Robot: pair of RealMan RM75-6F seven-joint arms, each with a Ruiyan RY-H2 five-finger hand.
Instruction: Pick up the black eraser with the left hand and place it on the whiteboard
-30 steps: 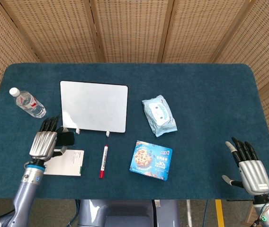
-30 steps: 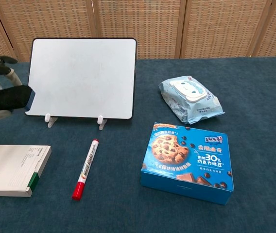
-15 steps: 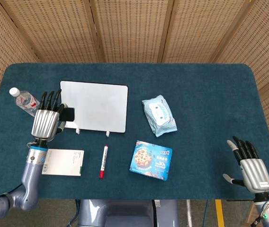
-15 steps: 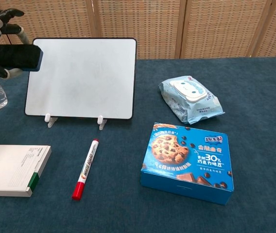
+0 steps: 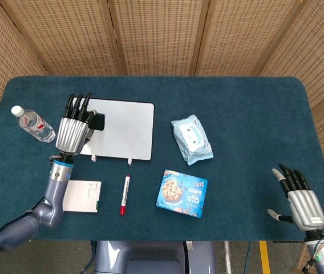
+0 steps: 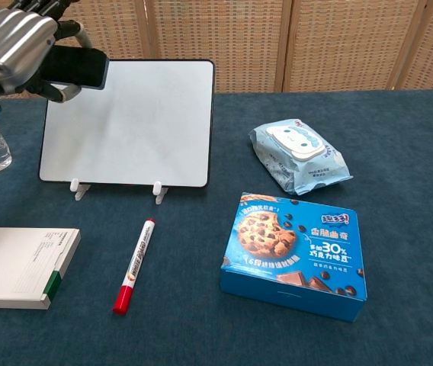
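- At far left of the dark blue felt tabletop [image 5: 253,108]: clear plastic water bottle w/ white cap [image 5: 33,124] lying near the left arm's path. Risk: forearm or elbow clips it on the way down or back and it rolls.
- Over the upper-left corner of the white rectangular whiteboard w/ black frame [image 6: 133,122]: silver-and-black left hand [image 5: 73,128] clamped on the black rectangular eraser [image 6: 77,66], held between thumb and fingers. Eraser is in the air at the board's corner, not yet resting on it as far as I can judge.
- Main risk: the board leans back on small white clip feet [image 6: 158,192]. Press too hard while setting the eraser down and the board prob. skids or tips off its feet.
- 2nd risk: release this near the corner and the eraser may slide down the slope or drop off the edge onto the tabletop. Needs to go further in, toward the middle, before fingers part.
- 3rd risk: grip looks shallow in chest view; a quick wrist turn could let the eraser slip early.
- Below the board: white flat box w/ green stripe [image 6: 20,267] and red-capped whiteboard marker [image 6: 134,266], well apart from the hand; low risk unless the eraser falls and bounces.
- Centre: pale blue wet-wipes pack [image 5: 191,138] and blue cookie box [image 5: 182,193], out of the way.
- Far right: silver right hand [image 5: 300,202] holding nothing, fingers apart, off near the tabletop's right edge; no conflict expected.
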